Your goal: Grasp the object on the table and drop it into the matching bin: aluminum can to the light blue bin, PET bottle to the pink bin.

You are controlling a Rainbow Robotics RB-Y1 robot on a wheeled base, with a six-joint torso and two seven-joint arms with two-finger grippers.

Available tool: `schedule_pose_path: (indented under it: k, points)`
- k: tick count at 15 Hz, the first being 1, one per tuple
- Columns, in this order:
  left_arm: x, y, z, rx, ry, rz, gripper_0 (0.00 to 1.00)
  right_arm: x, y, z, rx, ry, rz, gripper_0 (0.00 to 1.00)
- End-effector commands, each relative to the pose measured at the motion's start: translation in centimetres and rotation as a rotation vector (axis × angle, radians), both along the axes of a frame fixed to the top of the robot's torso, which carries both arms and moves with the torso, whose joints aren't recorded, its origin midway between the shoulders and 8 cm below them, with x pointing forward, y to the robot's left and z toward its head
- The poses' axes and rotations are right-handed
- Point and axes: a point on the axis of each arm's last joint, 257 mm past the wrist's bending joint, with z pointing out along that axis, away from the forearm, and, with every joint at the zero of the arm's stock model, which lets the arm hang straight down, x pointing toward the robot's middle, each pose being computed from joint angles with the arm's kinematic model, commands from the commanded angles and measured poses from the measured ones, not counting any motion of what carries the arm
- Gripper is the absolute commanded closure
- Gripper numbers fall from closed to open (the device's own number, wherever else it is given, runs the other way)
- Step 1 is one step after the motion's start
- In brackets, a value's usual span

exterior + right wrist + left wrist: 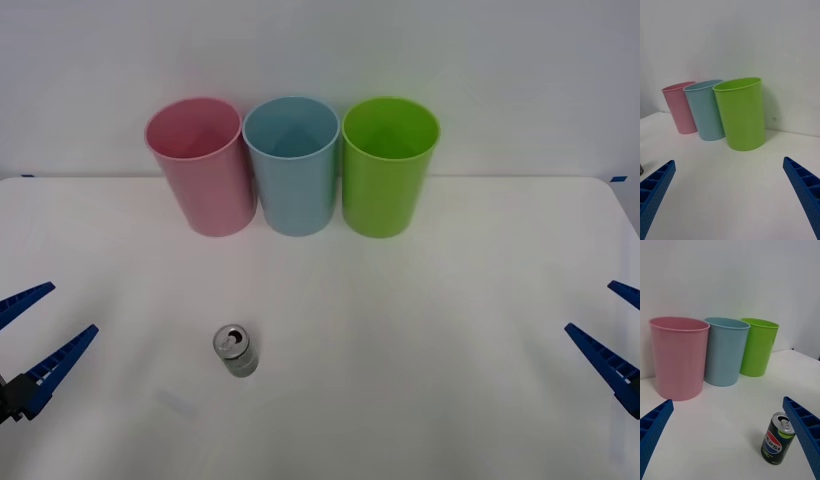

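The aluminum can stands upright on the white table, left of centre; the left wrist view shows its dark printed side. At the back stand the pink bin and, to its right, the light blue bin. My left gripper hovers open at the table's left edge, well left of the can, with nothing between its fingers. My right gripper is open and empty at the far right edge, its fingers spread wide.
A lime green bin stands right of the light blue one, the three in a tight row against the white wall. Bare tabletop lies between the bins and the can and out to both sides.
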Motion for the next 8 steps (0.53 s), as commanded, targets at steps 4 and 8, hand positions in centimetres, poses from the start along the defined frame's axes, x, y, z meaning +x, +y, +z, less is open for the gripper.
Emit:
schedule_pose_path:
  k: [4,8]
  points:
    - [0.7,-1.3,0.6,-0.028,-0.034,-0.013,0.0,0.0,0.0,0.0,0.0,0.0,0.0,0.0]
    - [-0.1,-1.0,-0.1,-0.005,-0.018,-0.018,0.0,0.0,0.0,0.0,0.0,0.0,0.0,0.0]
